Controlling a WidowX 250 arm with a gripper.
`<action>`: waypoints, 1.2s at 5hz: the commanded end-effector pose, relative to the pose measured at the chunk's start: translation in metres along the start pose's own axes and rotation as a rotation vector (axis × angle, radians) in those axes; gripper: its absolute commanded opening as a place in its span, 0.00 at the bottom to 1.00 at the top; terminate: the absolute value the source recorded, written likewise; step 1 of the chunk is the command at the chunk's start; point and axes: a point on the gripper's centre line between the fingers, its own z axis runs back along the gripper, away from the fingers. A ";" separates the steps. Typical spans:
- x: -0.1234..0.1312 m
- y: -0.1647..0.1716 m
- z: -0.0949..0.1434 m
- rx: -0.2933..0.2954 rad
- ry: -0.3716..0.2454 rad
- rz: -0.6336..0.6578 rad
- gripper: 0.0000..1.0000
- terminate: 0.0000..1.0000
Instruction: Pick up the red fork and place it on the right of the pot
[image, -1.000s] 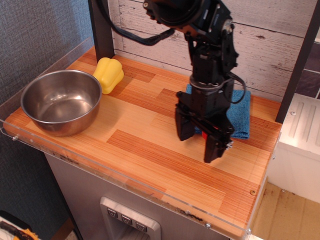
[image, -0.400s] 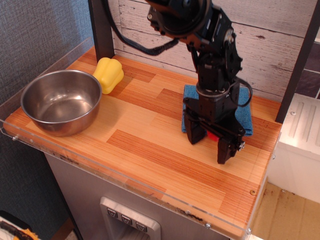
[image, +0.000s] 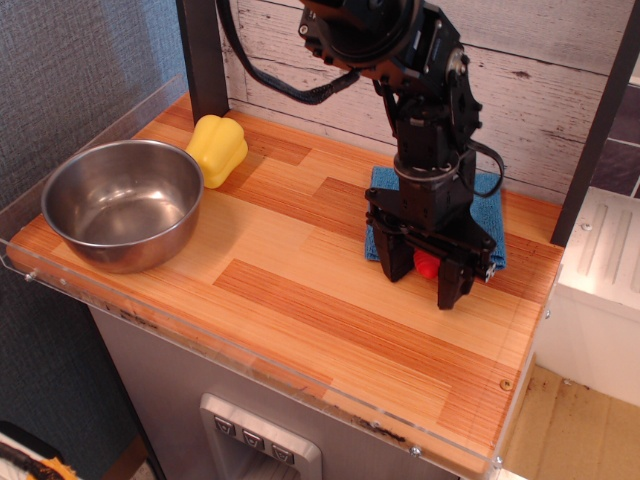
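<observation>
Now shifted back over the blue cloth (image: 487, 215) and lowered since a second ago, gripper (image: 424, 280) open and empty, jaws straddling the red fork (image: 427, 264) lying there, well apart from the pot (image: 122, 203) at far left – grasp seemingly imminent

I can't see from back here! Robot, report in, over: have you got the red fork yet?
Gripper open, down over the blue cloth. Red fork between the jaws, not lifted, mostly hidden. Pot far across the table; yellow pepper toy behind it. Path looks clear.
</observation>
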 end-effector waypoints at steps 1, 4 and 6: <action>-0.005 0.014 0.009 0.003 -0.016 0.056 0.00 0.00; -0.012 0.016 0.092 -0.018 -0.188 -0.035 0.00 0.00; -0.062 0.056 0.135 -0.036 -0.199 -0.030 0.00 0.00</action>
